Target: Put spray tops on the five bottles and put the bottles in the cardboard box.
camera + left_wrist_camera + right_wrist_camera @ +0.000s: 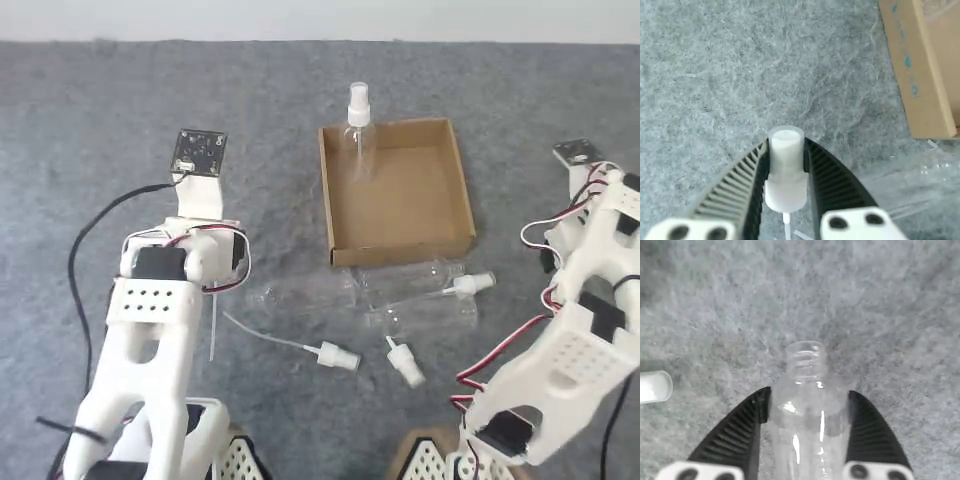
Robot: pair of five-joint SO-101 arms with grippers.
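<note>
Clear bottle point(807, 410), neck open, sits pinched in the right pincer point(808, 391) at the worktop point(100, 150) right edge. The left pincer point(785, 144) pinches a spray top point(785, 172). Capping seems in hand; next, top must meet neck squarely.

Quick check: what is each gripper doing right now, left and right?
Left gripper: jaws shut on a spray top.
Right gripper: jaws shut on an uncapped bottle.

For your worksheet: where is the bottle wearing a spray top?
High view: the capped bottle stands in the cardboard box, near its far left corner.
</note>
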